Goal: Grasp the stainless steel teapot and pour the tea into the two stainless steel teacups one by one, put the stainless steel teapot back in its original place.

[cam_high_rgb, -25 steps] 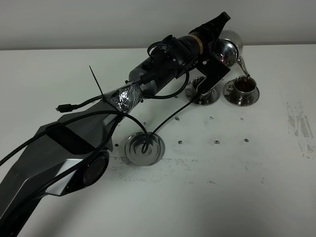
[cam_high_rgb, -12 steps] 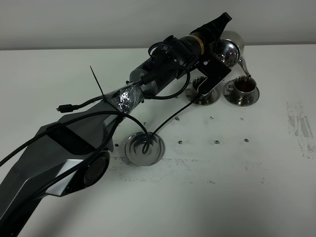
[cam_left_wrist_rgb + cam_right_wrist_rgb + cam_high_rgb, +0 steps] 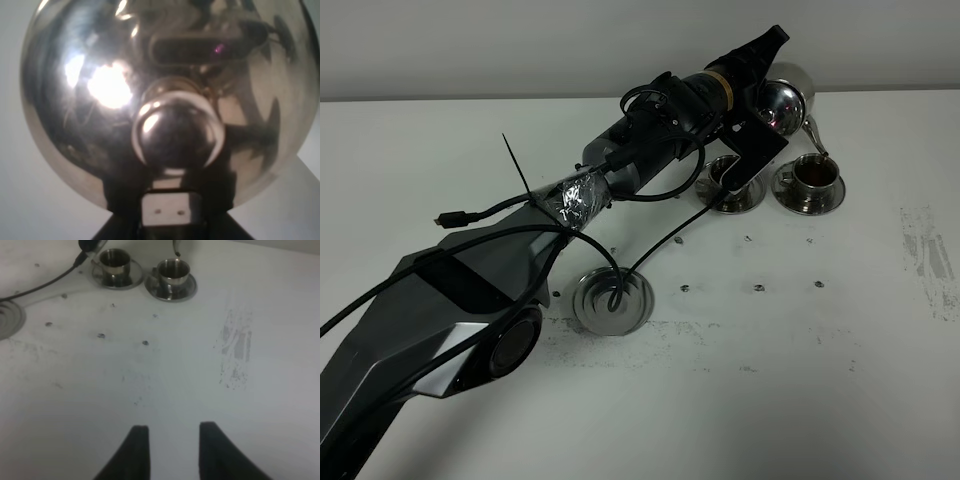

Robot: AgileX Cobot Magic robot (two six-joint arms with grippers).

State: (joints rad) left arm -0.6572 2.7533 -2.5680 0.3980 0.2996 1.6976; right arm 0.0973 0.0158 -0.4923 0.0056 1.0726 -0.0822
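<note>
The teapot (image 3: 782, 100) is up in the air at the far side of the surface (image 3: 800, 340), tipped over so its thin spout (image 3: 814, 138) points down into the right cup (image 3: 812, 175). That cup has dark brown tea (image 3: 812, 173) in it and sits on its own small saucer (image 3: 809, 197). The left cup (image 3: 728, 175) stands just beside it on a saucer too, partly hidden by the arm. The left gripper (image 3: 768, 118) is clenched on the teapot. In the left wrist view the shiny round teapot (image 3: 160, 95) fills almost the whole picture, with its lid knob (image 3: 176, 132) near the middle. The big saucer (image 3: 612, 298) lies nearer the front, well apart from the cups, with a black cable (image 3: 650, 250) hanging over it. The right gripper (image 3: 170, 450) hangs above a bare part of the surface, far from the cups, with its jaws slightly open and nothing between them. A scuffed grey patch (image 3: 930, 255) marks the surface on the right.
</note>
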